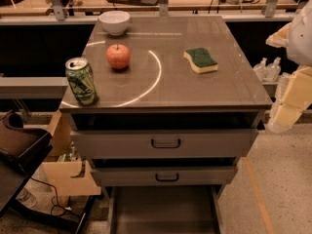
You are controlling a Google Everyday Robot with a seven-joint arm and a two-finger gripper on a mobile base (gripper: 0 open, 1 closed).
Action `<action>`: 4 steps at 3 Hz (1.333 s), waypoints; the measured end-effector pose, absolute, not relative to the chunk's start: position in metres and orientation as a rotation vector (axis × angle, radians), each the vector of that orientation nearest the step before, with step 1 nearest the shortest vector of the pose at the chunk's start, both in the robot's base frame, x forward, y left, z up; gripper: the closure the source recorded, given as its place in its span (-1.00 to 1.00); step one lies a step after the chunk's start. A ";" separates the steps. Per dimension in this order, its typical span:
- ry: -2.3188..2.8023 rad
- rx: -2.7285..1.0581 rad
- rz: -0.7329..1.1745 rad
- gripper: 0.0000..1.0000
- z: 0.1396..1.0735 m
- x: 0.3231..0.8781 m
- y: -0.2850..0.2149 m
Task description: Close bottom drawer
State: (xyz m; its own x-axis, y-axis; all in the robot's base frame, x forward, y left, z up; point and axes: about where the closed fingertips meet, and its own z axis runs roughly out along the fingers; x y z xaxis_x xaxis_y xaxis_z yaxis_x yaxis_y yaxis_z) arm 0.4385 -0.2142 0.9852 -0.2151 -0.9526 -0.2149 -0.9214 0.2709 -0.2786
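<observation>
progress: 0 of 1 done | bottom drawer [165,209] open, pulled far out below cabinet [165,89] front edge | gripper [285,112] off front-right corner, well apart from it, open and empty | left: reach it, push in

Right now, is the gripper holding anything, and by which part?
Nothing seems held: the gripper hangs beside the cabinet, apart from the open bottom drawer.

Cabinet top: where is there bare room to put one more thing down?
Free: the front strip between the can and the right edge, below the sponge; also the middle between apple and sponge. Crowded: the left side, with bowl, apple and can. The gripper is off the right side of the cabinet.
</observation>
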 end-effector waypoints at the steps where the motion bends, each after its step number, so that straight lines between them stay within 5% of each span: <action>1: 2.207 -1.708 -0.128 -1.00 0.985 0.438 -0.214; 4: 2.376 -1.848 -0.228 -1.00 0.882 0.382 -0.315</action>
State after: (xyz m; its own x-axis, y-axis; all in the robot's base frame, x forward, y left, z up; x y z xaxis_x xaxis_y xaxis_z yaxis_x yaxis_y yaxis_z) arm 0.3821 -0.3152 0.8821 -0.2456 -0.9694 -0.0048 -0.9508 0.2419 -0.1938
